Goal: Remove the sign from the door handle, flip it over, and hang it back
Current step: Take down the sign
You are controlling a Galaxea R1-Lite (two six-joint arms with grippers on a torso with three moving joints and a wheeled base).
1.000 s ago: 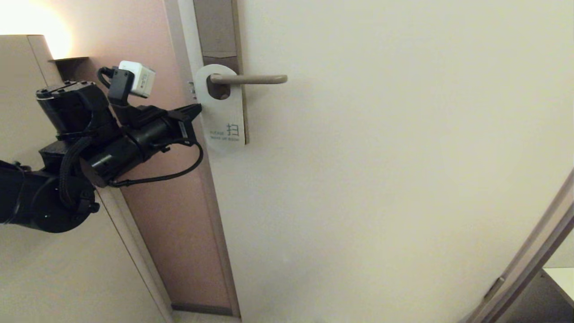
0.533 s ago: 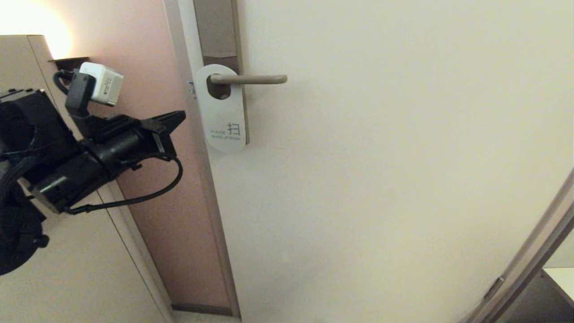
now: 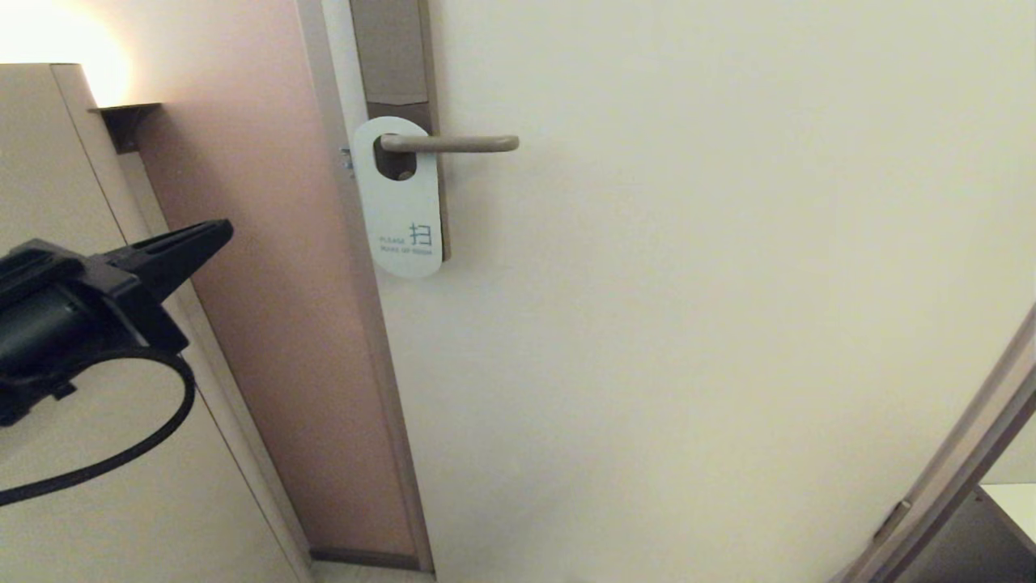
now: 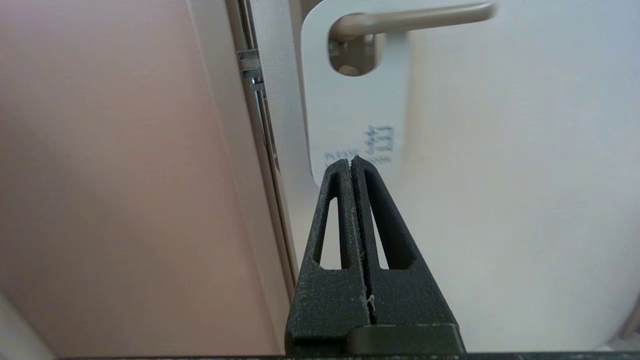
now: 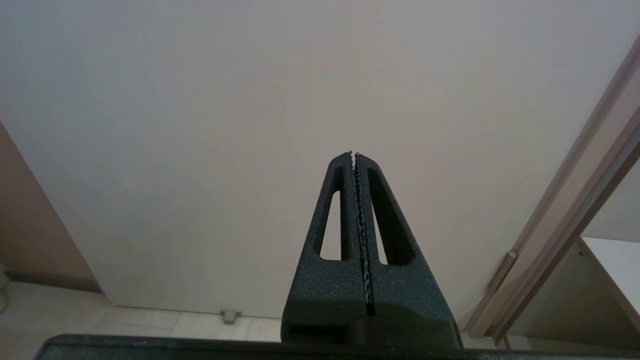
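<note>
— Hanging from the door handle (image 3: 449, 143) by its hole, the sign (image 3: 401, 202) lay flat against the backplate (image 3: 396, 57), white side out, with a dark character and small print near its rounded lower end. Did that look finished to you?

— I judged so: the white face showed, the lever ran through the hole, and nothing gripped the sign. It hung plumb because only the lever carried it.

— And the grippers?

— The left gripper (image 3: 212, 235) was well apart from the sign, low at the left of the head view, its jaws pressed together on nothing. The left wrist view showed the two fingers meeting tip to tip, aimed toward the sign's lower edge but clear of it. The right gripper (image 5: 353, 154) sat parked, jaws likewise together and empty, facing the bare door panel (image 3: 728, 283).

— What about the room?

— The cream door stood beside a pinkish wall strip (image 3: 267, 283) and a pale cabinet (image 3: 48, 162) under a warm lamp glow. Tiled floor (image 5: 150, 325) and a small door stop (image 5: 229, 315) showed at the door's foot.
</note>
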